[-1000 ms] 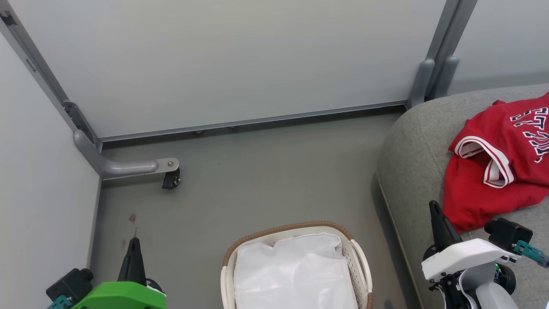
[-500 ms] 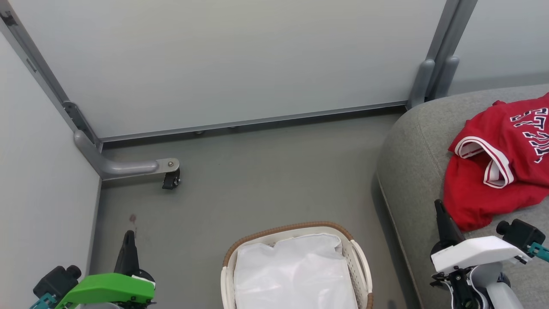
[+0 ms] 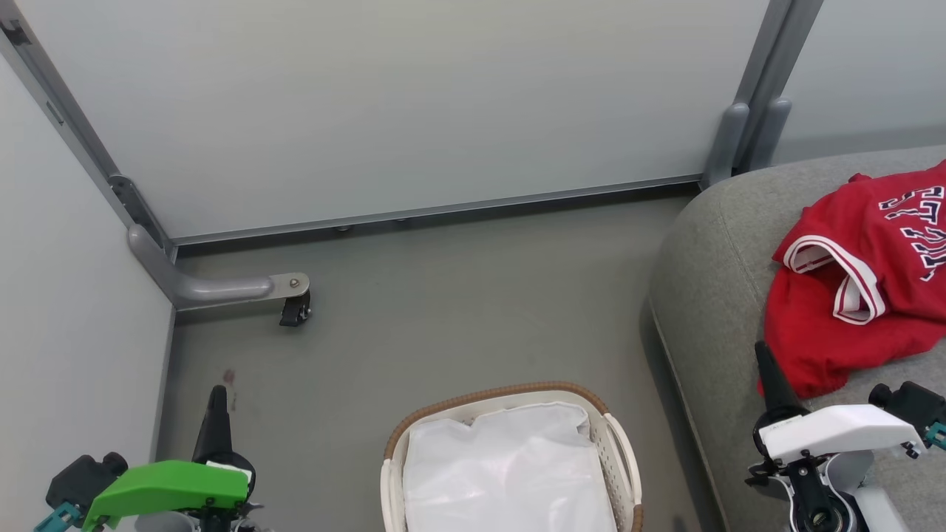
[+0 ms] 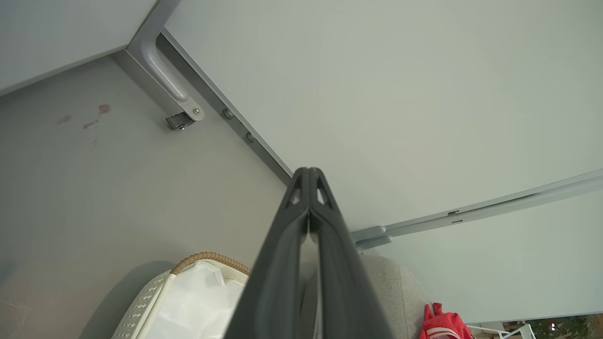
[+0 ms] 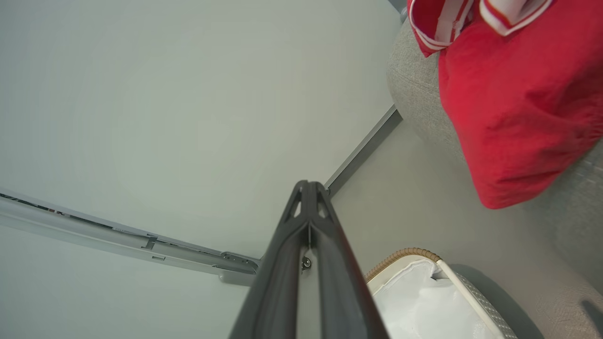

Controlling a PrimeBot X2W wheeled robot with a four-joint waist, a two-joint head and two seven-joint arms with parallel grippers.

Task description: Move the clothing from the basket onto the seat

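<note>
At near left, my left gripper hangs over the grey floor, fingers pressed together, nothing in them. Centre near: the basket sits on the floor, white lining showing inside. Right of it is the seat. The clothing lies on it, a red jersey. Near right, my right gripper is closed too and empty, tip just beside the jersey's hem. Can't tell if it touches.
</note>
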